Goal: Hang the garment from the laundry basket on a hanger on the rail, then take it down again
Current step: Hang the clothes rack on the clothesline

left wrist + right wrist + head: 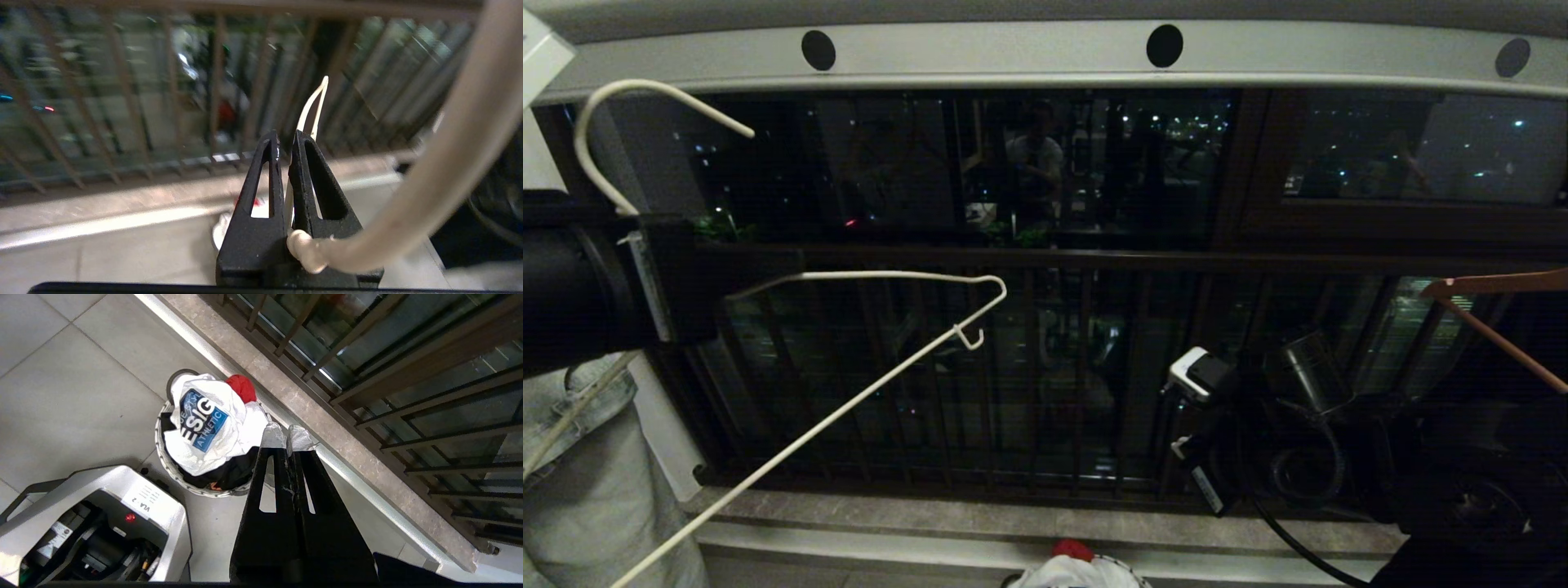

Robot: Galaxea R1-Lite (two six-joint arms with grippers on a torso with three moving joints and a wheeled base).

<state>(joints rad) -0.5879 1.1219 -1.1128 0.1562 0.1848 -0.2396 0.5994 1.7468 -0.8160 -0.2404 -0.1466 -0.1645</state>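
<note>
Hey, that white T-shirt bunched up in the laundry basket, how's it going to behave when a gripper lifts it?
The T-shirt lies crumpled and folded over itself in the basket, so it is probably floppy and will sag and unfold when lifted. It looks thin, so likely light. A red cloth and dark fabric touch it, so they may drag along.

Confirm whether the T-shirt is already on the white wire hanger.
No. The T-shirt lies bunched in the laundry basket on the floor, while the white wire hanger, held by the left gripper, is bare.

Dark balcony railing (1013,261), tiled floor (61,375)
</note>
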